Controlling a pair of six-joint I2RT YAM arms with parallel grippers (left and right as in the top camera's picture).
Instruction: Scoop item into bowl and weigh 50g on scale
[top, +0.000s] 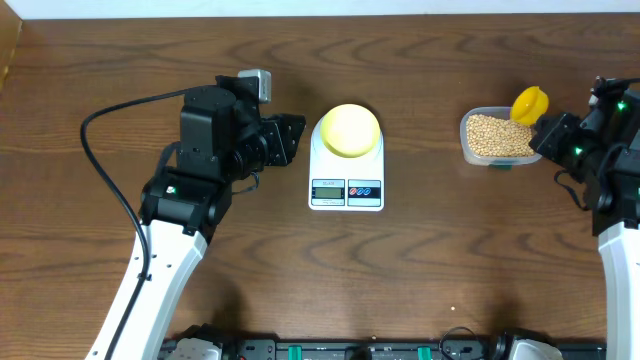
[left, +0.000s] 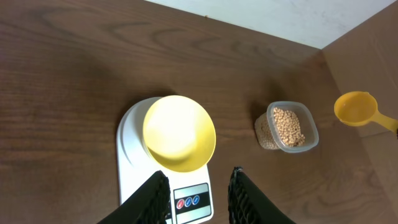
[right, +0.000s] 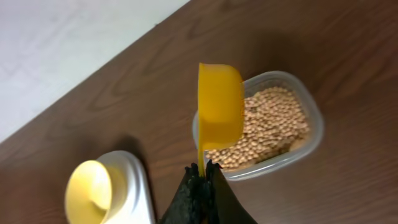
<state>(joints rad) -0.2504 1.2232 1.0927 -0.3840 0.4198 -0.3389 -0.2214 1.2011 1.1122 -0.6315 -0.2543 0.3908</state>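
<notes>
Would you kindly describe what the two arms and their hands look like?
Each arm has a white lower link and black upper joints: left arm, right arm. A black cable loops beside the left one, and small green lights glow on both. The left hand has two black ribbed fingers; the right hand is black too.
</notes>
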